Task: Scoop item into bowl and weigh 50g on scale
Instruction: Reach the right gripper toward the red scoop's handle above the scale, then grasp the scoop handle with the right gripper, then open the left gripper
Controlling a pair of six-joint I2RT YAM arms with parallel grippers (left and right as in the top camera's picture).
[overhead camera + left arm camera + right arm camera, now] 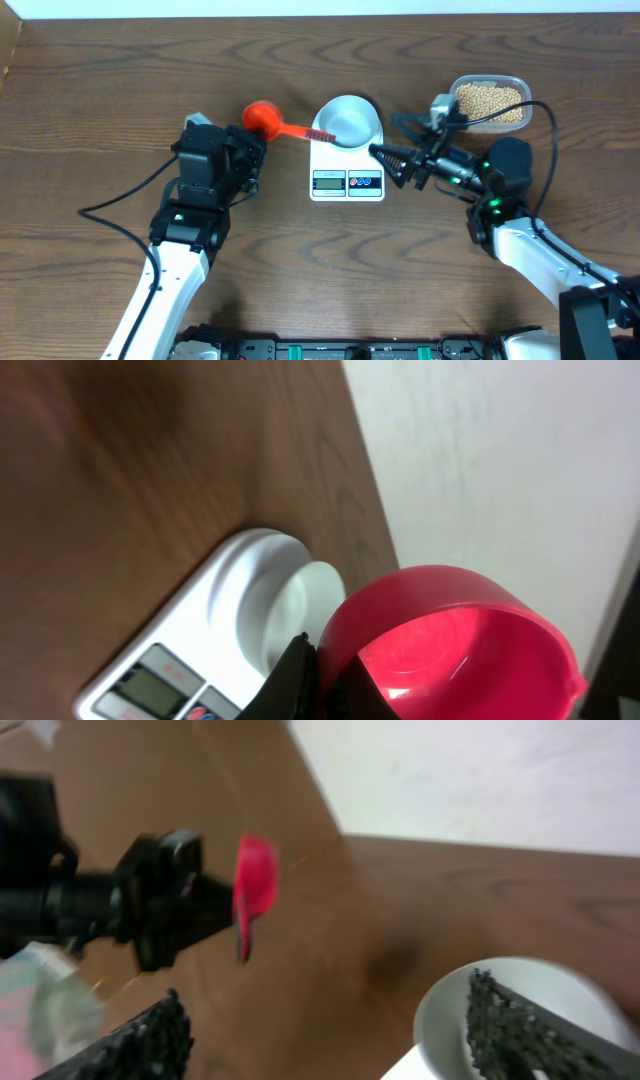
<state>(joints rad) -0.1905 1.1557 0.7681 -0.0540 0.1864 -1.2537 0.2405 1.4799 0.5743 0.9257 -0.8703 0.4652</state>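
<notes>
Left pincer first, folks: it's clamped down tight with the red scoop right at its tip. On the left wrist camera the black fingers press against the rim of the scoop's cup, though the exact spot of the grip is cut off at the bottom edge. From above, the cup sits left of the scale and the handle runs right, its ribbed end showing against the left side of the bowl; whether it touches, I can't tell. Over to the right pincer: wide open, nothing between its fingers, pointing left and hanging just beside the scale's right edge. Its own camera is blurred, but the two ridged fingers stand well apart, one of them overlapping the bowl's rim in the picture; contact there is impossible to call. The pale bowl stands on the back half of the white scale, with the display and three round buttons along the front edge facing the robot. And the beans? They're piled in the clear plastic tub at the far right of the wooden table, behind the right arm and well apart from the bowl.
</notes>
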